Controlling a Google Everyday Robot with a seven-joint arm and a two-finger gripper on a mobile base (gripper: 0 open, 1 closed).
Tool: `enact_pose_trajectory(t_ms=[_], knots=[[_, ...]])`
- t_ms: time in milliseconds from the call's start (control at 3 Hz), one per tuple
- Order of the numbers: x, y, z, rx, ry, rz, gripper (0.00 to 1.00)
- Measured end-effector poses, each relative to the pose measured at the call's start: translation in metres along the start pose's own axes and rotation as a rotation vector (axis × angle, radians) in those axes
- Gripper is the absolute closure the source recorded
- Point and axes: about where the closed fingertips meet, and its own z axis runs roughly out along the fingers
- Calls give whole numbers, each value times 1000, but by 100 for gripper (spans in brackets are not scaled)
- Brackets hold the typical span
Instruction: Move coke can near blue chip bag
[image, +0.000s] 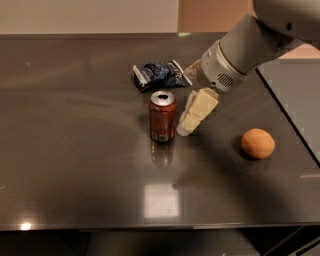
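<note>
Gripper (186, 127) low at the can's side; it's fully open.

From the gripper, the coke can (162, 117) sits at 9 o'clock, just beside it, w/ only a thin gap as far as we can see. The can stands upright, long axis vertical, silver top up, approx. mid-table (75, 150). The blue chip bag (161, 75) lies flat at the can's 12 o'clock, near but apart. So we judge the can has to travel toward 12, while the gripper is at the can's 3, i.e. side-on to that line, fine for a side grasp. One arm (240, 55) only, reaching in from 2 o'clock. Count: 1 can, 1 bag, 1 orange (257, 143) at the can's 4 o'clock, well apart.
</note>
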Motion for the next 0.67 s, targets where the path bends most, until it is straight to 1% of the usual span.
enact_pose_trajectory(t_ms=[667], knots=[[-12,5,21,-29,-24,-4,0]])
